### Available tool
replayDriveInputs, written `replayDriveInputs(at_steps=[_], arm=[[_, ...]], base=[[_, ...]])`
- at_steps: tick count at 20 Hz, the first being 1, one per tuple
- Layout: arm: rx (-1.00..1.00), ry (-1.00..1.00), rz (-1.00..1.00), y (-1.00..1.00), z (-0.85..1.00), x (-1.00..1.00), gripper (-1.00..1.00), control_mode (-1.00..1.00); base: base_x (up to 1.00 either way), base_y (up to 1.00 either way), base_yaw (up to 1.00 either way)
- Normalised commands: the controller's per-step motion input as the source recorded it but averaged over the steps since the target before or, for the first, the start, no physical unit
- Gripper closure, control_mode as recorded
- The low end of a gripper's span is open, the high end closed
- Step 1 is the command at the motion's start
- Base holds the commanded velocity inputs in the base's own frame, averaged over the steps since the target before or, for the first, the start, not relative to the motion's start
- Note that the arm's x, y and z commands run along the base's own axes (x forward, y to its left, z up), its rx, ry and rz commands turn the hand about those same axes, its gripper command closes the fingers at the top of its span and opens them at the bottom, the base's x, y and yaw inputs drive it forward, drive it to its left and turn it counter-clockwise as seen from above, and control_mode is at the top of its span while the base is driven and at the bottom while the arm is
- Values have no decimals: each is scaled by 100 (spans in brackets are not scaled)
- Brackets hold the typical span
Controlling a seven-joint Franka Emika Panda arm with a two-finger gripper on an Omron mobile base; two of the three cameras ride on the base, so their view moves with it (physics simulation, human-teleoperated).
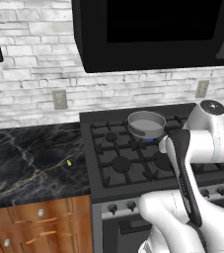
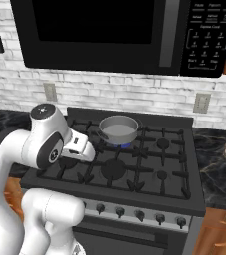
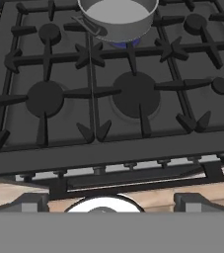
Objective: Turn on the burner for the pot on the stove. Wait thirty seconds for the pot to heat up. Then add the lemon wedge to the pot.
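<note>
1. The pot (image 1: 146,124) sat on the rear middle grate of the stove (image 2: 134,194), empty as far as its pale inside showed, its short handle pointing toward the counter side.
2. Under it the burner (image 2: 120,145) gave off a small blue glow, also seen beneath the pot's rim in the hand view; the first step, lighting it, looked done. The other burner caps were dark.
3. The lemon wedge (image 1: 69,162) lay on the dark marble counter (image 1: 29,153) to the left of the stove, well apart from the pot. It had not been picked up, so adding it was the step left.
4. The gripper (image 3: 111,202) hung over the front of the stove, its camera looking across the grates toward the pot. Its two finger tips stood far apart at the bottom of that view, spread wide with nothing between them.
5. Judging from this, the task was in or near the waiting stretch; the reach leftward to the wedge and the carry to the pot were not yet done.
6. The row of knobs (image 2: 139,215) ran along the stove's front edge, none touched by the gripper.
</note>
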Motion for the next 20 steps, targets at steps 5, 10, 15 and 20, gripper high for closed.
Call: replayDriveInputs(at_steps=[5, 10, 15, 20], arm=[[0, 3, 0, 1, -17, 0, -100, -100], [0, 1, 0, 0, -2, 0, -100, -100], [0, 3, 0, 0, 0, 6, -100, -100], [0, 3, 0, 0, 0, 19, -100, -100]], base=[[0, 0, 0], [0, 0, 0], [0, 0, 0], [0, 0, 0]])
